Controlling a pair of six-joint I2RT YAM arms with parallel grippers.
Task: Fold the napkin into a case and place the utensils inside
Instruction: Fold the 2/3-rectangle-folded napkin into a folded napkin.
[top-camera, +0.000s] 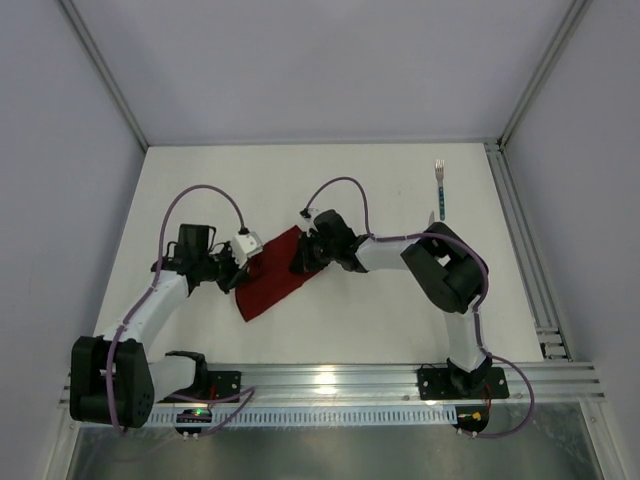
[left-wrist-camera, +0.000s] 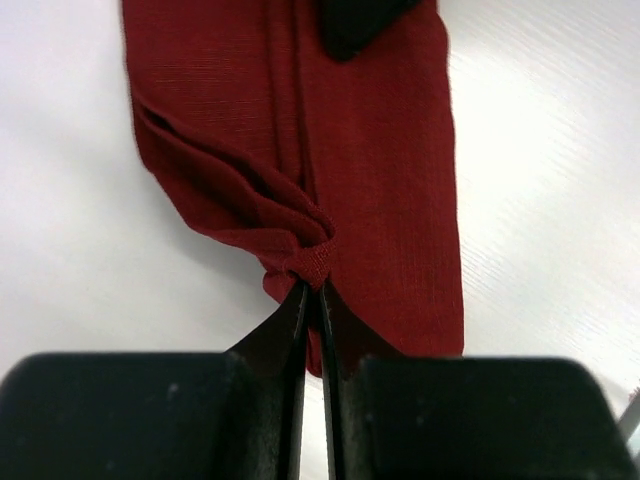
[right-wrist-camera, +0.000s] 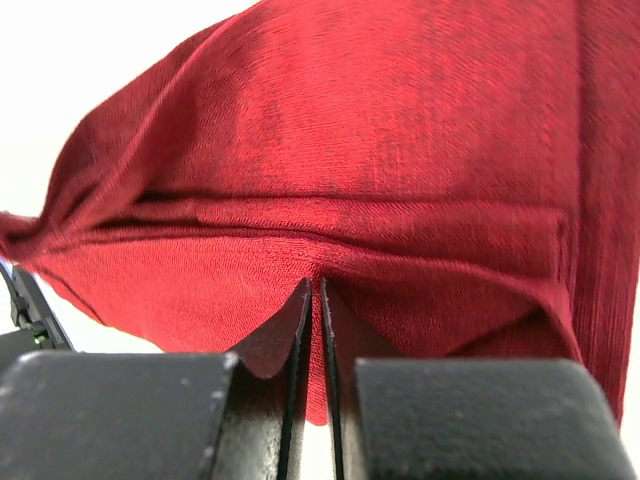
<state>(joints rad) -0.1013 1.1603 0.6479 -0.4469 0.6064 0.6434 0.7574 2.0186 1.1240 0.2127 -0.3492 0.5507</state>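
Soft, light and limp, by the look of the napkin (top-camera: 272, 283): likely to sag, bunch and slip open unless kept taut or pressed flat. Not fragile, so no fear of squeezing hard. Best taken by a thin pinch at an edge or fold line, low against the counter (top-camera: 350, 330), at two points well apart so as to carry a crease over evenly. Looks dark red, plain and finely woven, already doubled into a narrow slanting strip with long creases down its length and a puckered pleat on one side. Lies mid-counter between the two arms, running from near left to far right. At the left claw (left-wrist-camera: 312, 288), pinched together on a bunched nub of cloth at the strip's left side; at the right claw (right-wrist-camera: 312, 292), likewise clamped on a folded edge toward the far end. Fork (top-camera: 439, 184) well apart, far right
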